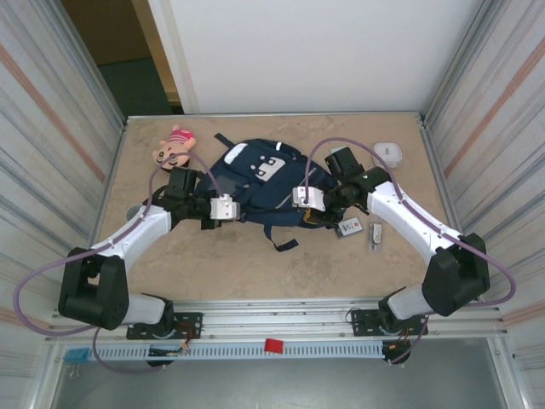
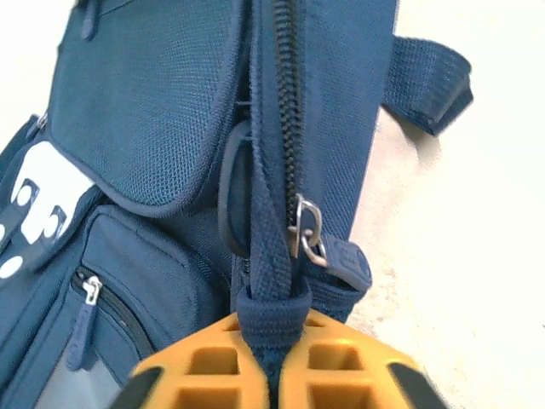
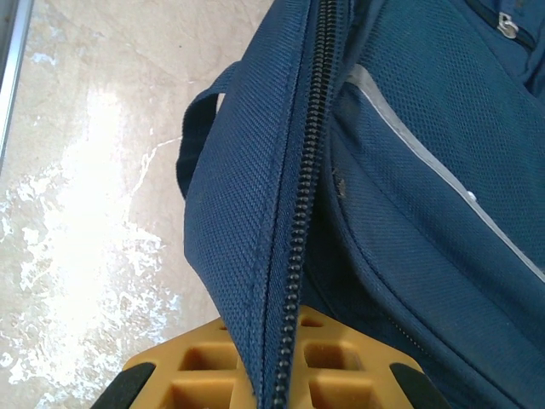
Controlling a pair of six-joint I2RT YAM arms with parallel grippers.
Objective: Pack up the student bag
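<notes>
The student bag lies in the middle of the worktop, pinched from opposite sides. The left end effector is at its 8 o'clock edge and the right end effector at its 4 o'clock edge.

In the left wrist view the yellow fingers are pressed together on a fold of webbing beside the zip. The zip runs straight away toward 12 o'clock, and the metal zip pull hangs just beyond the fingers at 1 o'clock. The right fingers are clamped on the zip seam, whose teeth also head toward 12 o'clock.

Opening the bag probably turns on that pull, and the left arm is the nearer one to it.

The overhead view adds a pink plush toy at the bag's 10 o'clock, close beside the left arm. The wrist views add the teeth themselves, meshed shut.
</notes>
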